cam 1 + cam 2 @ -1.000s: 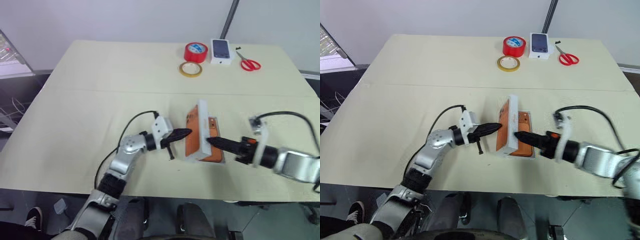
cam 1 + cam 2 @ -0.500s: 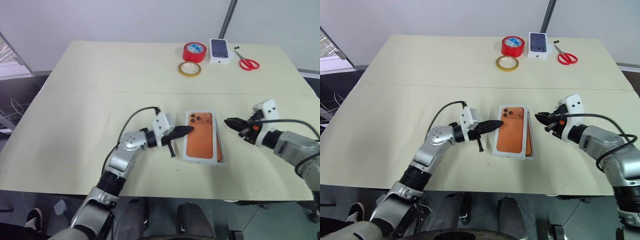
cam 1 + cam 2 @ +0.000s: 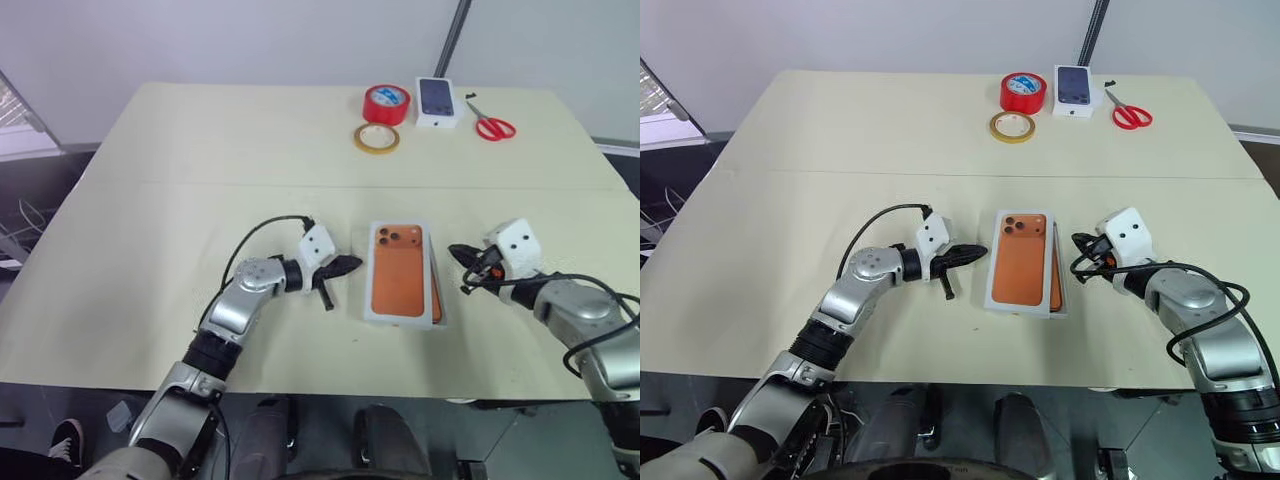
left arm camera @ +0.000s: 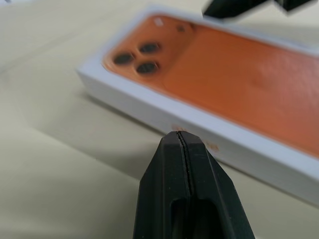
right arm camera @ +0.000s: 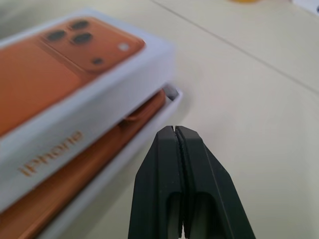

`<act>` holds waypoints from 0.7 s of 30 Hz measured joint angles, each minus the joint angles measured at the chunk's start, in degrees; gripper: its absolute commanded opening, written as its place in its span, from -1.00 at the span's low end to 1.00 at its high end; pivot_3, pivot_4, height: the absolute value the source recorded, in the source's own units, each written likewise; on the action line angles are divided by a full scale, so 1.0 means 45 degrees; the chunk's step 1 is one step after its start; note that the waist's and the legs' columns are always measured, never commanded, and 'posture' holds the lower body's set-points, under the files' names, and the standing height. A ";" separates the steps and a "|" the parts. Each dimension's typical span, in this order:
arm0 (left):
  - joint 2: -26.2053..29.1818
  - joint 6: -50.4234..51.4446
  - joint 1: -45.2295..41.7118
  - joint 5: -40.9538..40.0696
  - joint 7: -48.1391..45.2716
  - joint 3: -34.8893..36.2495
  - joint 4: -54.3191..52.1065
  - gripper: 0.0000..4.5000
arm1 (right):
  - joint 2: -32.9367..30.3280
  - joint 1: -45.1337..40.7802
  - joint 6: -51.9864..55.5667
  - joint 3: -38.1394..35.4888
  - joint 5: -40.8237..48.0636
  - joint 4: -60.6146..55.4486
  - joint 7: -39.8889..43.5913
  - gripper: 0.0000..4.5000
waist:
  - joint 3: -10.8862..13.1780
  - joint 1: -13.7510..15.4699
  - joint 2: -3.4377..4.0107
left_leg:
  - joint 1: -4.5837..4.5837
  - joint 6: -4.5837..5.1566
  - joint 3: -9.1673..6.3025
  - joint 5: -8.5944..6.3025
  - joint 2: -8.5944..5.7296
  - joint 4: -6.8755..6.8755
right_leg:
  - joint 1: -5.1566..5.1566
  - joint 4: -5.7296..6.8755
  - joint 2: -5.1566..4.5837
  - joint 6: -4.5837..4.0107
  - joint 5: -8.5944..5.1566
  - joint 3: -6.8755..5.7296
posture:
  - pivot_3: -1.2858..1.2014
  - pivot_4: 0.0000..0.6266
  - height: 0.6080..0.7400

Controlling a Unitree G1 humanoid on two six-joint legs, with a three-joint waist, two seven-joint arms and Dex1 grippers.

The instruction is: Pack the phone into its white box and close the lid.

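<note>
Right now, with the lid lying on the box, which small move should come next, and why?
Probably nudge the lid sideways with the shut left gripper until it lines up over the white box. The lid sits skewed, the phone and one edge of the box show from under it, and both grippers, the left gripper too, stand apart from it.

A lab or test room, by the look of it. A plain cream table (image 3: 200, 150) stands against bare grey-white walls (image 3: 250, 40), with tape rolls (image 3: 388, 104) and scissors (image 3: 495, 125) on it and loose cables (image 3: 25, 215) beside it.
</note>
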 measured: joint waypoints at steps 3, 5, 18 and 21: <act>-0.0009 0.0039 -0.0075 0.0246 -0.0131 -0.0275 0.0308 -1.00 | 0.0002 0.0048 0.0012 -0.0042 -0.0049 -0.0226 0.0296 -0.98 | 0.0000 0.0028 0.0000 | 0.0000 0.0000 0.0000 0.0000 -0.0004 0.0001 | 0.0006 -0.0001 -0.0006 0.0000 0.0000 0.0000 | 0.03 -0.52 0.82; -0.0117 -0.0095 -0.0103 0.0347 -0.0145 -0.0337 0.0426 -1.00 | 0.0015 0.0057 0.0071 -0.0043 -0.0066 -0.0379 0.0437 -0.98 | 0.0001 0.0039 -0.0002 | 0.0000 0.0000 -0.0001 0.0000 -0.0007 0.0005 | 0.0011 -0.0004 -0.0010 0.0000 0.0000 0.0000 | 0.03 -0.52 0.82; -0.1264 -0.0028 -0.0449 0.0362 0.0001 -0.0322 0.0866 -1.00 | 0.0020 0.0403 0.0082 -0.0087 -0.0982 -0.0732 0.1011 -0.98 | 0.0000 0.0026 -0.0002 | 0.0002 0.0000 -0.0001 0.0000 -0.0006 0.0006 | 0.0009 0.0000 -0.0009 0.0000 0.0000 0.0000 | 0.03 -0.52 0.82; -0.1290 -0.0027 -0.0472 0.0362 -0.0002 -0.0305 0.0866 -1.00 | 0.0021 0.0403 -0.0005 -0.0094 -0.1159 -0.0695 0.1078 -0.98 | 0.0001 0.0030 -0.0002 | 0.0002 0.0000 -0.0001 0.0000 -0.0008 0.0008 | 0.0012 0.0000 -0.0011 0.0000 0.0000 0.0000 | 0.03 -0.52 0.82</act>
